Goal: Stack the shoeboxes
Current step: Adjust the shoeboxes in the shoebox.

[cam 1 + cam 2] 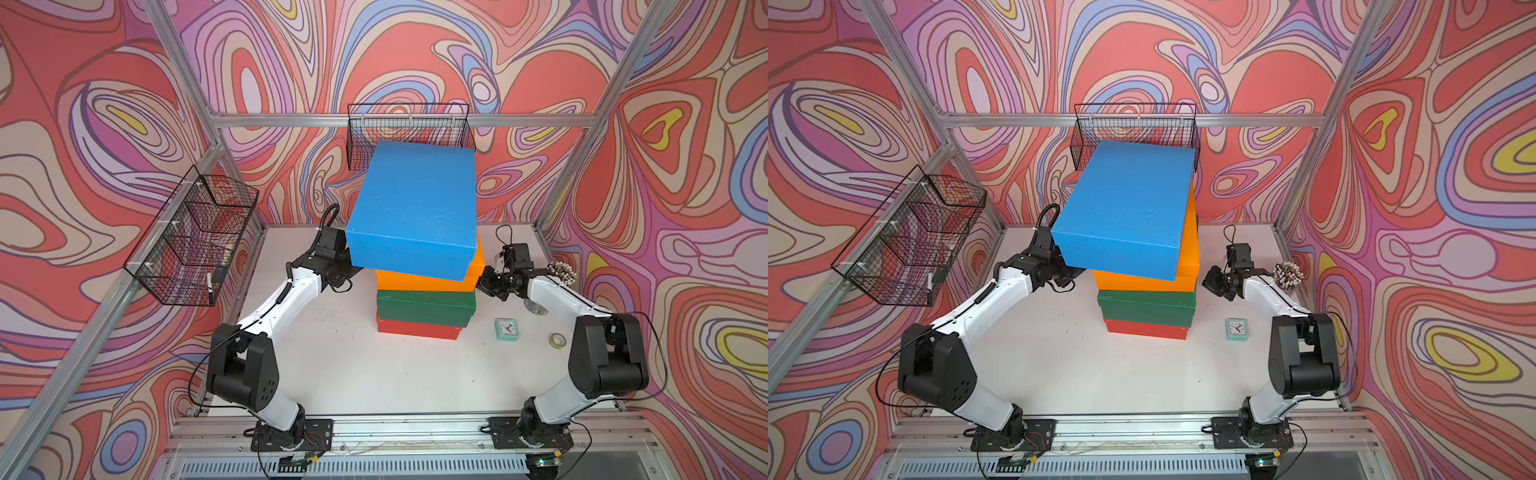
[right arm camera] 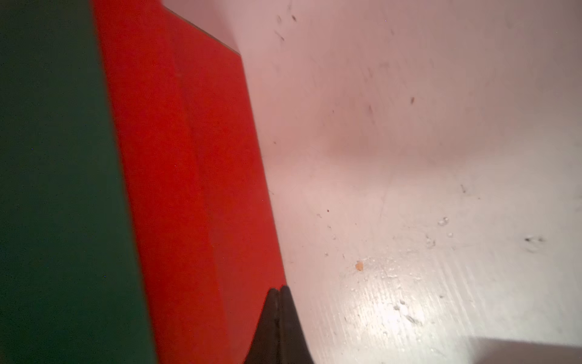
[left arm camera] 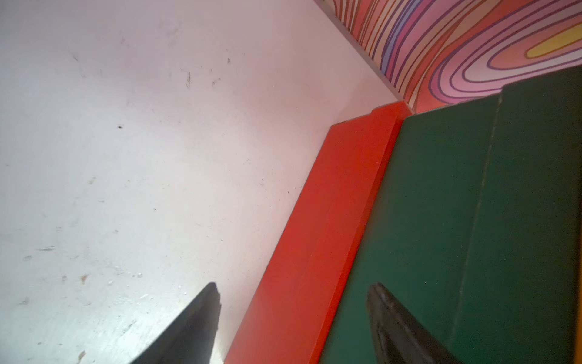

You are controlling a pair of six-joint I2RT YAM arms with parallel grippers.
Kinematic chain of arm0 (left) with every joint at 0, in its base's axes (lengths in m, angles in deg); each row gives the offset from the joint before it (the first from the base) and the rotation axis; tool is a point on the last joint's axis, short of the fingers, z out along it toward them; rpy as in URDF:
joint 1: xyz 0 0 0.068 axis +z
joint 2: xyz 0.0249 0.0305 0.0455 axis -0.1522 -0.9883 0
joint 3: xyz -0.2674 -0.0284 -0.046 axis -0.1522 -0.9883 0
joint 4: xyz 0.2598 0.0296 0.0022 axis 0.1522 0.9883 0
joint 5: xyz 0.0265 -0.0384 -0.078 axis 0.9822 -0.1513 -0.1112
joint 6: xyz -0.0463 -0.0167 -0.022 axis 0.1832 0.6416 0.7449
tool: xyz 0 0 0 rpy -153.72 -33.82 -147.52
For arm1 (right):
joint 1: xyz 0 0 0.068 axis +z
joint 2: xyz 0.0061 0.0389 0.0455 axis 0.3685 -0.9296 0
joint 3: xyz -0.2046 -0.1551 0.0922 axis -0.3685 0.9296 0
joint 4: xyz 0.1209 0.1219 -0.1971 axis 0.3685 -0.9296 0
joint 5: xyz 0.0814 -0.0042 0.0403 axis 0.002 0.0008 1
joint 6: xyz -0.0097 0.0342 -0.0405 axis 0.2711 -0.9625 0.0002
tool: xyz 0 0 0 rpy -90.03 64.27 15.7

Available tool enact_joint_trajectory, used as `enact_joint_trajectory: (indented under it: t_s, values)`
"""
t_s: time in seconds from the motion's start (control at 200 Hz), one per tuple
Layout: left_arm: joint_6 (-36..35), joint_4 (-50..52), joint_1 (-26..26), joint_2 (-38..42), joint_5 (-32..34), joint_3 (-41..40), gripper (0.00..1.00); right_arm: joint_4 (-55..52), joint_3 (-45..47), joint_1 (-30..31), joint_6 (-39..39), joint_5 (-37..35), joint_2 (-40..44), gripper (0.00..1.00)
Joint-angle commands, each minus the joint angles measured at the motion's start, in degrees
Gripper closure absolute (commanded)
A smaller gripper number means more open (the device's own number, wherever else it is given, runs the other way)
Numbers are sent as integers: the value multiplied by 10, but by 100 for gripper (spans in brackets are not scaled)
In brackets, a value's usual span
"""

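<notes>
Probably light and stiff, the skewed blue shoebox (image 1: 411, 208) wants nudging at its long sides by the spread left pincer (image 3: 294, 285) and pressed-together right pincer (image 2: 278, 288).

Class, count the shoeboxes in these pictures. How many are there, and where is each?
4, in one stack: red at the bottom on the table, green on it, orange next, blue on top, askew. More could be hidden behind the stack.

I see my left arm (image 1: 266, 316) and right arm (image 1: 552, 295) built alike: white links, bulky black joints, thin black cables (image 1: 284, 292), flat black base plates (image 1: 320, 430). Left gripper (image 3: 293, 286) and right gripper (image 2: 279, 288) have black, tapered fingers (image 3: 195, 327).
</notes>
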Motion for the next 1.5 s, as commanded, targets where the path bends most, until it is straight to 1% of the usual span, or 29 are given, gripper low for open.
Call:
enact_joint_trajectory:
  t_s: [0.0,0.14,0.305,0.426,0.591,0.721,0.876,0.972,1.222,1.492]
  values:
    - [-22,34,1,36,29,31,24,-34,-45,6,18,-17,44,100]
    - [-25,35,-2,56,6,74,24,-69,-96,28,22,-38,81,100]
    - [-26,38,-31,56,2,100,24,-88,-119,55,11,-47,121,100]
    - [-23,35,-48,54,-2,99,24,-92,-120,92,-6,-47,151,100]
    - [-18,35,-55,57,0,96,24,-105,-112,142,-29,-57,191,100]
    - [-16,34,-58,64,1,88,24,-114,-98,159,-43,-65,221,100]
    - [-10,27,-64,65,-7,76,24,-113,-79,162,-57,-61,253,100]
    - [-7,24,-72,67,-5,74,24,-124,-81,162,-48,-88,251,100]
    - [-2,34,-82,81,9,69,24,-103,-90,162,-40,-86,209,100]
    - [7,29,-95,89,0,72,24,-109,-127,162,-26,-107,195,100]
